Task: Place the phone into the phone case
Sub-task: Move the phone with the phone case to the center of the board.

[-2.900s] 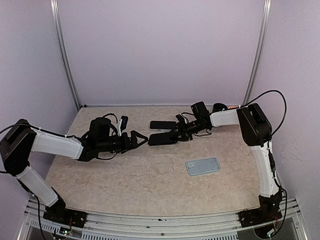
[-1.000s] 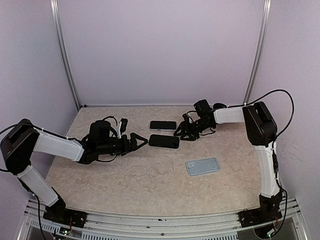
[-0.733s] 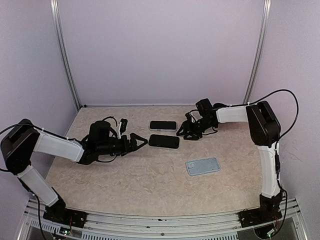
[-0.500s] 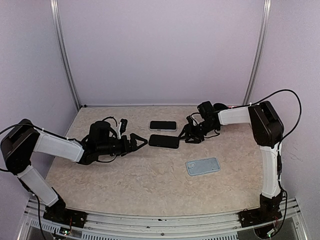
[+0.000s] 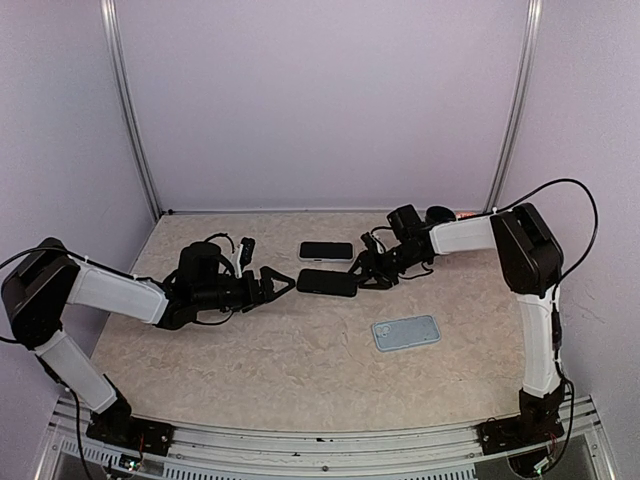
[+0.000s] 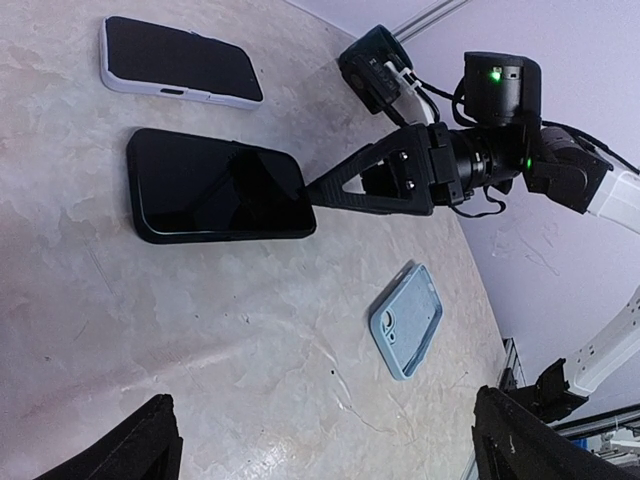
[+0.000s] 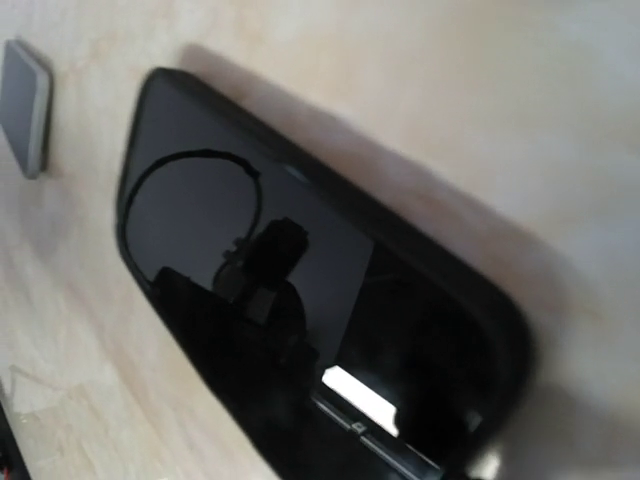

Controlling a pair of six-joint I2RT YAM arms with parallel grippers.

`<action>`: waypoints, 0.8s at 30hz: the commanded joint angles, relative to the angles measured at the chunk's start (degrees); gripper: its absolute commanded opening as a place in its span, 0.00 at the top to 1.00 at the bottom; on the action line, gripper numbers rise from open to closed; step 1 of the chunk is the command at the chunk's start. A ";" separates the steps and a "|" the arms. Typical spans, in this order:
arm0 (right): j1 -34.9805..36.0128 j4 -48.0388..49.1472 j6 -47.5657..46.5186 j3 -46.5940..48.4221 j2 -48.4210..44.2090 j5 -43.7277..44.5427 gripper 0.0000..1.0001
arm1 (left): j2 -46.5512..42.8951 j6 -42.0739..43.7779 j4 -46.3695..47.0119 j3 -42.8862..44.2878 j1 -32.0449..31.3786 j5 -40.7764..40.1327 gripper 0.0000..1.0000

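The black phone (image 5: pixel 327 282) lies flat, screen up, on the table (image 5: pixel 300 360). My right pincer (image 5: pixel 364 276) sits just right of it, jaws spread, one fingertip (image 6: pixel 318 190) at its short edge. My left pincer (image 5: pixel 278 279) gapes empty near its other end. A white-cased phone (image 5: pixel 326 250) lies just behind it, and the blue phone case (image 5: pixel 406 332) lies apart, nearer my bases
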 commanded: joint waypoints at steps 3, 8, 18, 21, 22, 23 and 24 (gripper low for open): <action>0.78 1.49 1.20 5.00 4.05 -2.37 0.43 | -0.37 -0.19 0.49 -0.22 -0.05 0.13 0.01; 0.83 1.25 1.38 6.67 5.46 -2.66 0.43 | -0.53 -0.10 0.43 -0.32 0.02 -0.10 0.01; 0.79 -1.39 -2.77 0.95 -2.58 2.70 0.42 | 0.42 -0.15 1.61 -0.84 -0.32 0.72 0.01; 0.79 -2.16 -4.64 -2.21 -6.28 4.73 0.42 | 0.84 0.14 1.85 -0.94 -0.79 0.71 0.01; 0.79 -2.46 -5.14 -3.65 -7.53 5.83 0.42 | 0.88 0.26 1.72 -0.98 -0.90 0.46 0.01; 0.79 -2.67 -5.53 -4.91 -8.92 7.00 0.42 | 0.82 0.43 1.62 -1.14 -0.94 0.27 0.01; 0.79 -2.86 -5.90 -6.51 -10.31 8.33 0.42 | 0.74 0.57 1.53 -1.33 -0.95 0.07 0.01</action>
